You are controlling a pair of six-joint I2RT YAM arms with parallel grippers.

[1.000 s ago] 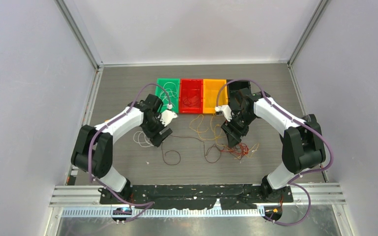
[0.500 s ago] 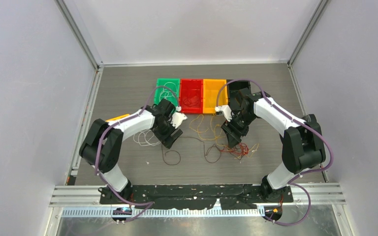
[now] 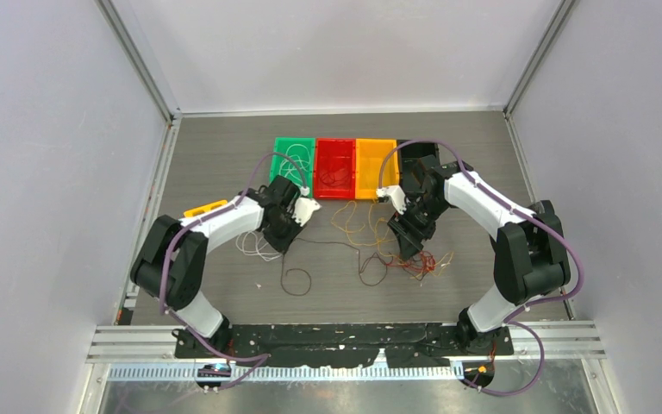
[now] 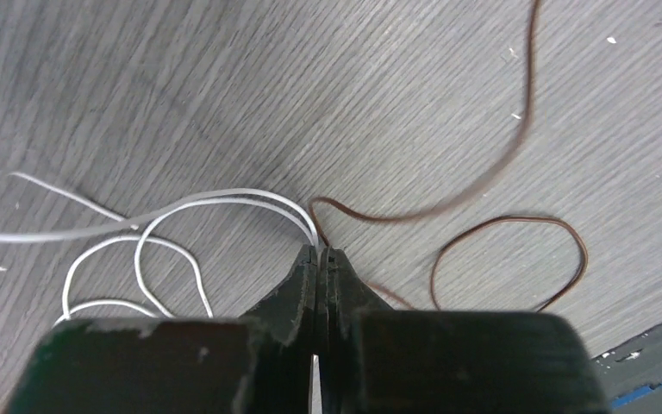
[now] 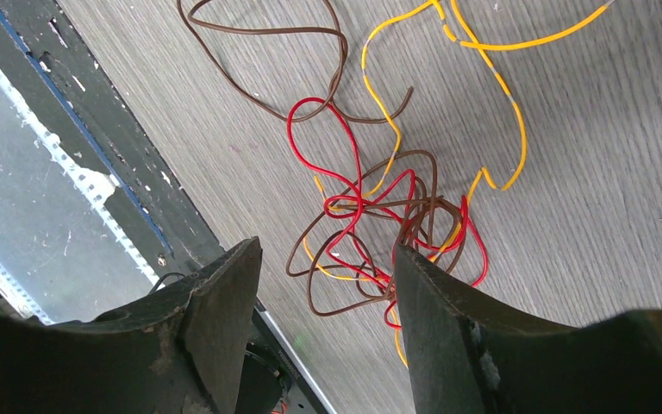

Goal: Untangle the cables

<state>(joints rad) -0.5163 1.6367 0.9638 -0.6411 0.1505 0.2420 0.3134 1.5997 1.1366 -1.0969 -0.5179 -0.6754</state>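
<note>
Many cables lie tangled near the spread right gripper; left gripper is pressed together.

Open surface lies left of the bins; tangled cables obstruct passage beneath the right fingers.

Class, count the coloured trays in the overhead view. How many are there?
3, side by side at the far end: green tray left, red tray middle, orange tray right. A dark one may be hidden behind the right arm.
</note>
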